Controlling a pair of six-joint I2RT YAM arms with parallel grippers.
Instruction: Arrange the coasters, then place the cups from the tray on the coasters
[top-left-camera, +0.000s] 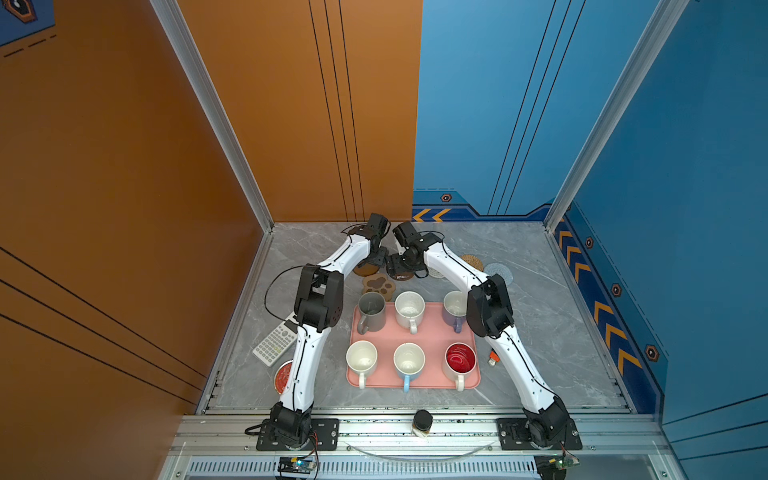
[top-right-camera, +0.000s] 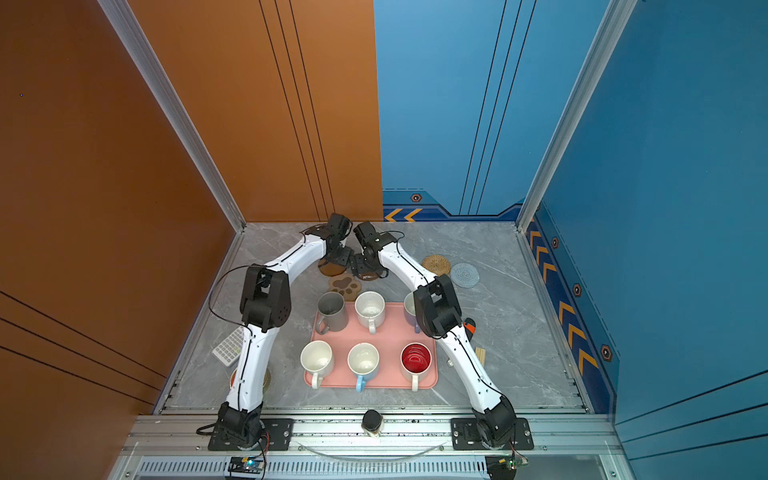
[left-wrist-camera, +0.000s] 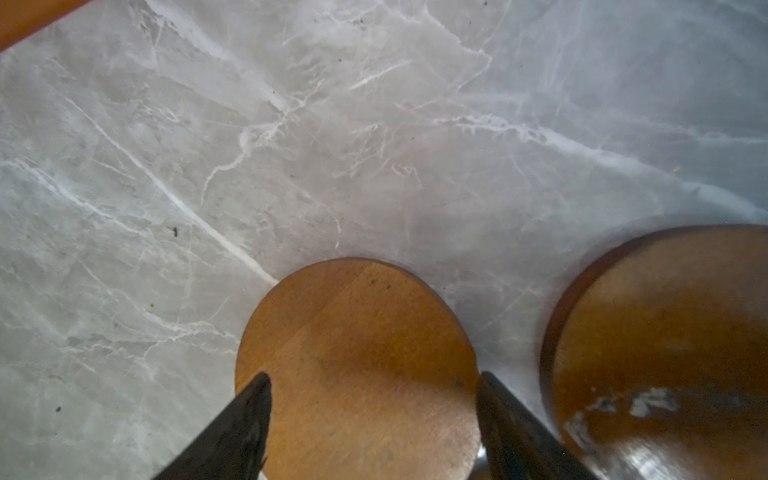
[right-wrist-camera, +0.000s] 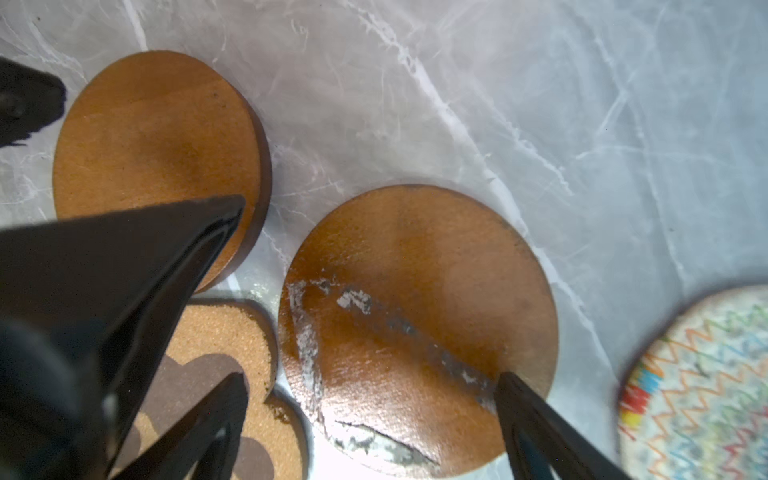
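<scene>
Operator: Top views first?

Spotter: In both top views your left arm (top-left-camera: 343, 254) and right arm (top-left-camera: 449, 264) meet at the far middle of the desk (top-left-camera: 540, 332), wrists bent down, which suggests you are spacing coasters. The plain brown disc (top-left-camera: 364, 271) peeks out under the left wrist. The edge of another brown disc shows under the right wrist. The paw coaster (top-left-camera: 378, 286) lies between the wrists and the tray (top-left-camera: 390, 336). All six cups (top-left-camera: 409, 309) stand on the tray, none moved yet. Your right arm hides most of the white woven coaster (top-left-camera: 435, 273) and half the lavender cup (top-left-camera: 455, 309). The tan rattan round (top-left-camera: 471, 262) and grey-blue round (top-left-camera: 498, 273) lie in plain sight to the right.

Operator: Left wrist?

Spotter: Your left fingers (left-wrist-camera: 245, 419) are spread astride the plain disc. You cannot tell whether they press its rim or hover. The scuffed brown disc (left-wrist-camera: 665, 332) is cut off at the frame edge.

Operator: Right wrist?

Spotter: Your right fingers (right-wrist-camera: 536, 419) are spread and hold nothing. One tip is over the scuffed disc and the other over the paw coaster. A left finger covers part of the plain disc. The woven coaster is blurred and cropped.
</scene>
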